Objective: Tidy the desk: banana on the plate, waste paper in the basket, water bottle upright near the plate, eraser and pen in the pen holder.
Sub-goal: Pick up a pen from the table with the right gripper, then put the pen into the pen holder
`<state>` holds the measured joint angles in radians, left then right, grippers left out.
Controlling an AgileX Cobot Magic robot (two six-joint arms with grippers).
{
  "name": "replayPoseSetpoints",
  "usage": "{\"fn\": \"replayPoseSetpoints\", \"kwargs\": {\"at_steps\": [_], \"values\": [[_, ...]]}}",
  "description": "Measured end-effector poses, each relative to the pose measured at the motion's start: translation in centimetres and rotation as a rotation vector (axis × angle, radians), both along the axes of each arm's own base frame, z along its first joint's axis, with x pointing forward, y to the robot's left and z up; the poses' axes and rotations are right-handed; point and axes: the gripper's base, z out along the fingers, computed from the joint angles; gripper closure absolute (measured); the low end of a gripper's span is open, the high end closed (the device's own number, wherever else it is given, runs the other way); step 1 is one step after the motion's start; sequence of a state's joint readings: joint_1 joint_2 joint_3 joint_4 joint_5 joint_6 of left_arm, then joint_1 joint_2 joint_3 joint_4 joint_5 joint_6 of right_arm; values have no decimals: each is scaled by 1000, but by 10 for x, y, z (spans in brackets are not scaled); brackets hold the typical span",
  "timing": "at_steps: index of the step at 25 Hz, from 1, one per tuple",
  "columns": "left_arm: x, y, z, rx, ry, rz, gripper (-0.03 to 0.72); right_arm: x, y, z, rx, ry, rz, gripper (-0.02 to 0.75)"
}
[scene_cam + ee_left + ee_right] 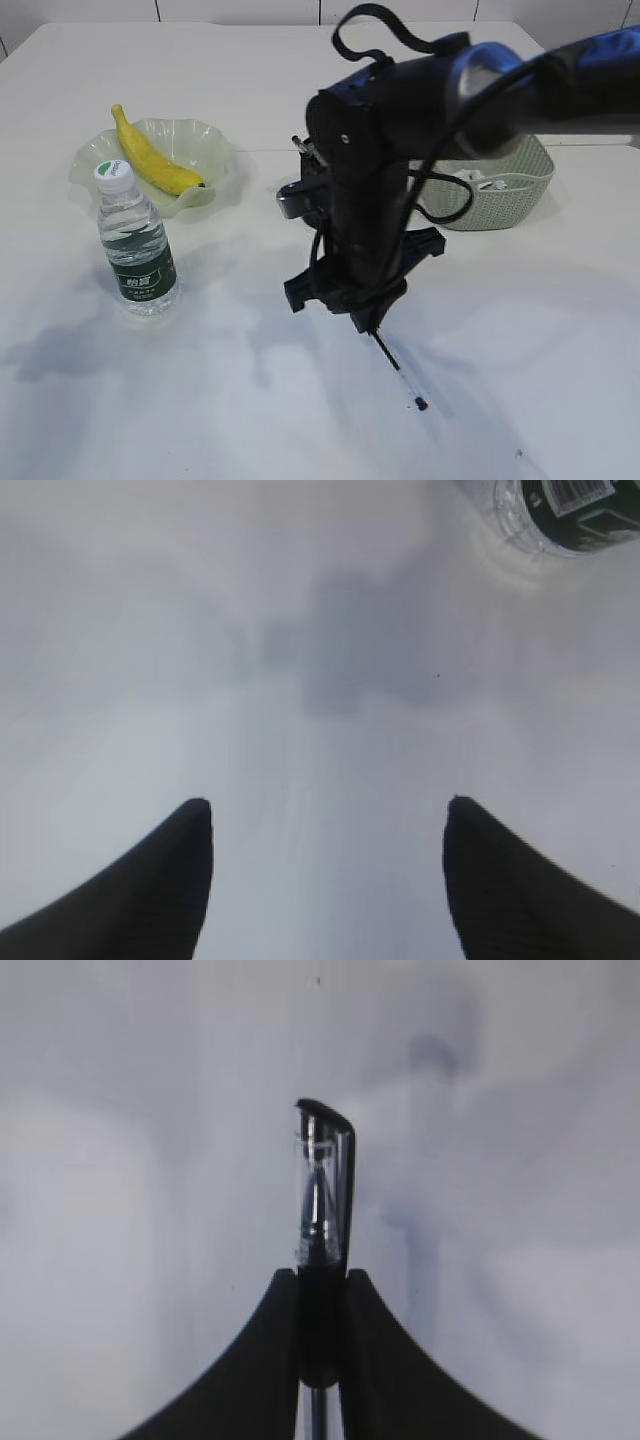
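Note:
My right gripper (pixel 366 318) (pixel 322 1282) is shut on the pen (pixel 396 366) (pixel 325 1190), a clear pen with a black cap. The pen slants down from the jaws, its tip at or just above the desk (pixel 520 340). The banana (pixel 150 158) lies on the pale-green plate (pixel 215 140). Just in front of the plate the water bottle (pixel 135 240) (pixel 560 510) stands upright. White waste paper (pixel 489 183) shows inside the sage-green basket (pixel 500 205). My left gripper (pixel 328 815) hangs open over bare desk, holding nothing. The eraser doesn't show, and the pen holder shows only in part behind my right arm.
My right arm (pixel 420 110) reaches in from the right and covers the middle of the desk and part of the basket. A seam (pixel 255 151) crosses the tabletop behind the plate.

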<state>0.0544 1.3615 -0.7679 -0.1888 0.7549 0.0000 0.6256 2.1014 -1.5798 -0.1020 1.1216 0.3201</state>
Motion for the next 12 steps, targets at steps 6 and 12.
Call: {"fn": "replayPoseSetpoints", "kwargs": {"at_steps": [6,12], "values": [[-1,0,0,-2,16,-3,179,-26,-47,30,116,-163,20,685],[-1,0,0,-2,16,-3,179,-7,-75,63,245,-429,10,685]]}}
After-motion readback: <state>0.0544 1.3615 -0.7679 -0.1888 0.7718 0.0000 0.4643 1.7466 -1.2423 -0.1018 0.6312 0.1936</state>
